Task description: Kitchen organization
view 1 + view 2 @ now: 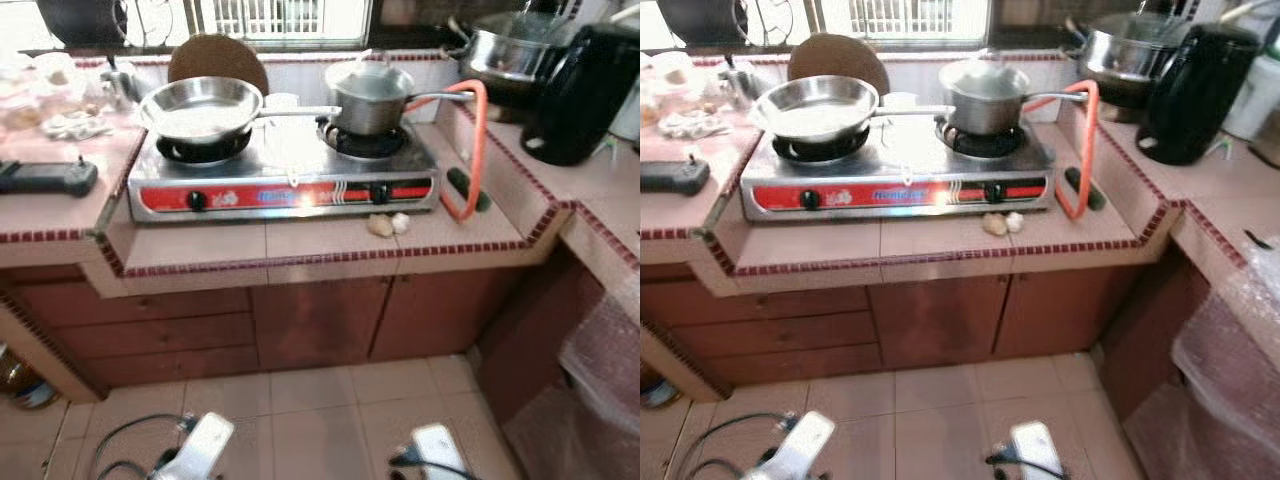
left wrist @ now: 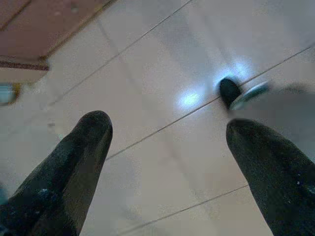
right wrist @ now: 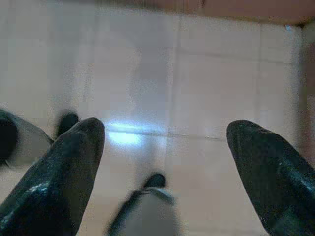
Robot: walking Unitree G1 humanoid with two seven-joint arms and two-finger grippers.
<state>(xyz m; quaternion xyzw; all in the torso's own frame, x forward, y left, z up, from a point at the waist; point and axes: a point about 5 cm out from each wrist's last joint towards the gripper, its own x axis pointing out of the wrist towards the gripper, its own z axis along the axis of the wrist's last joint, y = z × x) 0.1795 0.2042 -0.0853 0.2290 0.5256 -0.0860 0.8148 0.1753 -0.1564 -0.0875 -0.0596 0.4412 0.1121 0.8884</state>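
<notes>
A two-burner gas stove (image 1: 285,190) sits on the tiled counter ahead. On its left burner rests a steel frying pan (image 1: 200,108), handle pointing right. A steel saucepan (image 1: 370,97) stands on the right burner. Two small pale lumps, like garlic (image 1: 388,225), lie on the counter in front of the stove. Both arms hang low over the floor, their silver wrists (image 1: 200,450) at the bottom of the eye views. My left gripper (image 2: 167,132) is open above bare floor tiles. My right gripper (image 3: 165,132) is open too, with nothing between its fingers.
An orange gas hose (image 1: 478,150) loops right of the stove. A black kettle (image 1: 580,95) and a large steel pot (image 1: 510,50) stand on the right counter. A black device (image 1: 45,177) lies on the left counter. Brown cabinet doors (image 1: 320,320) are below; bubble wrap (image 1: 610,370) sits at right.
</notes>
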